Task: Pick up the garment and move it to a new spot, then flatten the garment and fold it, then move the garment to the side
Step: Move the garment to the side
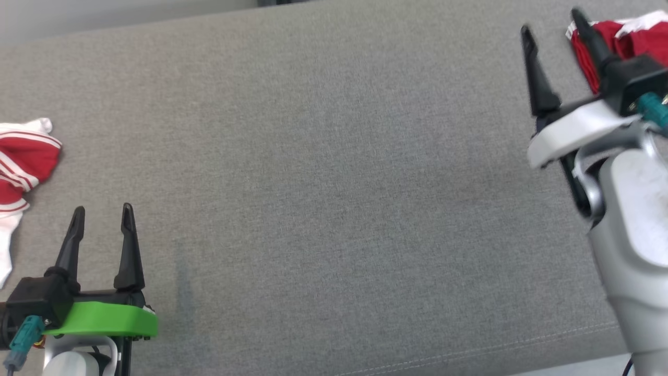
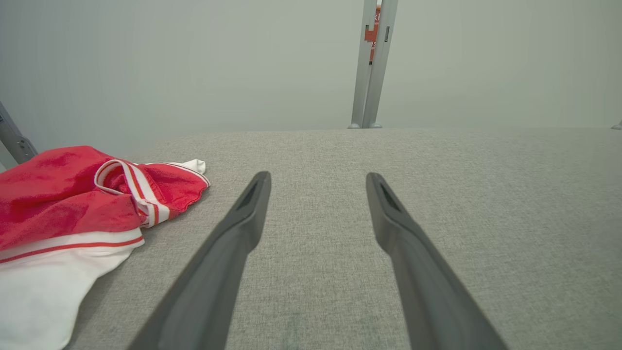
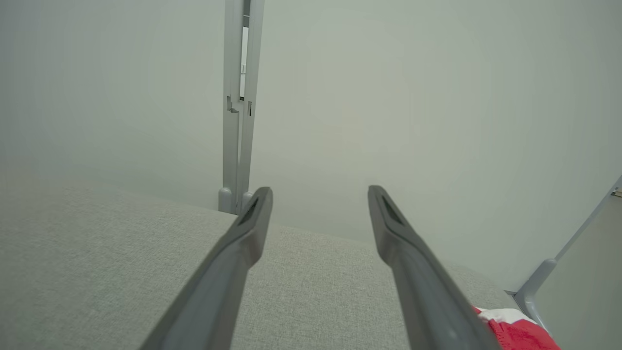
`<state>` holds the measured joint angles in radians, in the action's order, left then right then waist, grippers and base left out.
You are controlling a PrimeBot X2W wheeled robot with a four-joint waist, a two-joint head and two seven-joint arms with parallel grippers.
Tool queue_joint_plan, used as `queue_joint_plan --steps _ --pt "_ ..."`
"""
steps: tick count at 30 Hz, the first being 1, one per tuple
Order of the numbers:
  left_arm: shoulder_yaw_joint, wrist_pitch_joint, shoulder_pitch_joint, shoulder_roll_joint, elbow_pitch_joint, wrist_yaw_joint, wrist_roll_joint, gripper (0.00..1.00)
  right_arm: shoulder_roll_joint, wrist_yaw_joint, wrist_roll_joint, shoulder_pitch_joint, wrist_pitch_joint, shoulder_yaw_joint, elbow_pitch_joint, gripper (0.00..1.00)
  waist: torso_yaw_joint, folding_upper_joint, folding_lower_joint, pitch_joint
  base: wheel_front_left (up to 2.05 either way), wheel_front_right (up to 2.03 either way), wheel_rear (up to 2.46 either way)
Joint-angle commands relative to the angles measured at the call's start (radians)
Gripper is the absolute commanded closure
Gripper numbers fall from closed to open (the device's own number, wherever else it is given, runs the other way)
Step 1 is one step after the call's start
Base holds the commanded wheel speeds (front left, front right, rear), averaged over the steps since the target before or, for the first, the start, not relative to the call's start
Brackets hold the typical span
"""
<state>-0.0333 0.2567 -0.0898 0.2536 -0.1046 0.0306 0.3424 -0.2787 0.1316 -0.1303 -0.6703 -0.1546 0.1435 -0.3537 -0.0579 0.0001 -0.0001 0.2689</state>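
A crumpled red garment [image 1: 23, 162] with white stripes and white panels lies at the far left of the grey cloth-covered table [image 1: 323, 183]. In the left wrist view the same garment [image 2: 63, 194] sits left of the fingers. My left gripper [image 1: 103, 211] [image 2: 318, 177] stands open and empty just right of it, not touching. A second bunch of red and white cloth [image 1: 626, 39] [image 3: 520, 333] lies at the far right corner. My right gripper [image 1: 549, 21] [image 3: 319, 190] hovers open beside that cloth, nothing between its fingers, one finger crossing in front of it.
A grey metal post [image 2: 371, 63] [image 3: 240, 102] rises behind the table's far edge against a pale wall. Another slanted frame leg [image 3: 559, 272] stands at the right end. The table's front seam [image 1: 496, 347] runs along the lower right.
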Motion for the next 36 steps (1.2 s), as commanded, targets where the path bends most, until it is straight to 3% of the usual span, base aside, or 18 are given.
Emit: queue_joint_plan --steps 1,9,36 --pt "0.000 0.005 0.018 -0.004 -0.007 -0.004 0.000 0.00 0.016 -0.002 -0.006 0.045 -0.015 0.001 -0.006 0.00 0.024 -0.0001 0.0001 -0.065 0.00 0.00 0.00" --pt "-0.016 0.007 0.028 -0.020 -0.040 -0.004 -0.003 0.00 0.085 -0.002 -0.022 0.207 -0.061 0.009 -0.009 0.00 0.049 -0.0001 0.0001 -0.121 0.00 0.00 0.00" --pt "-0.046 0.009 0.098 -0.057 -0.142 -0.005 -0.011 0.00 0.212 -0.002 -0.027 0.662 -0.079 -0.106 0.167 0.00 0.099 -0.0001 0.0001 -0.279 0.00 0.00 0.00"
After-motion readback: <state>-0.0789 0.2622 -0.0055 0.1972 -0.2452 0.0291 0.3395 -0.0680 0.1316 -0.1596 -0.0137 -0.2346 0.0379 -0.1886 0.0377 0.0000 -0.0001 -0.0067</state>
